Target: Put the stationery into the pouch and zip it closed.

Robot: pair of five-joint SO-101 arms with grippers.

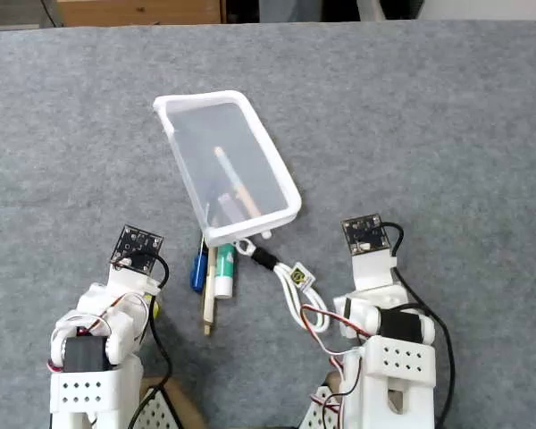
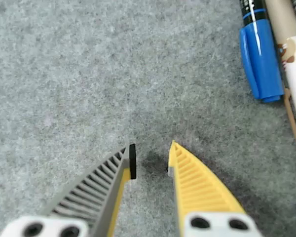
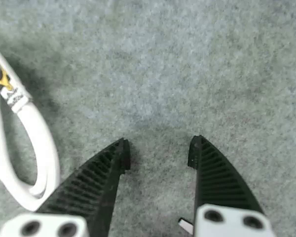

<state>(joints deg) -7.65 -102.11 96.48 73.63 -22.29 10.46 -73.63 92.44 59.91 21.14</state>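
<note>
Our left claw [image 2: 150, 158] hangs just above the grey table [image 1: 411, 125] with its grey and yellow fingers spread a little and nothing between them. Our right claw [image 3: 160, 150] is likewise spread, its two black fingers parted over bare table and holding nothing.

The pouch [image 1: 228, 165], translucent with a white rim, lies flat ahead of both claws, between their lines and tilted, its near end pointing back toward the gap between the arms. Through its wall we make out a tan pencil [image 1: 232, 179] and some darker things at the near end that we cannot name. We cannot tell whether its zip is open or shut.

Three pieces of stationery lie outside the pouch, side by side and touching, ahead of the left claw and off to its right side, near it. They are a blue marker [image 2: 261, 64], closest to that claw, then a beige pen [image 2: 286, 34], then a white and green pen [image 1: 224, 271]. Their far ends lie at the pouch's near end.

From that same end a white strap [image 3: 39, 143] with a small printed tag [image 3: 2, 79] trails back over the table. It loops just beside the right claw on its left side, clear of the black fingers.
</note>
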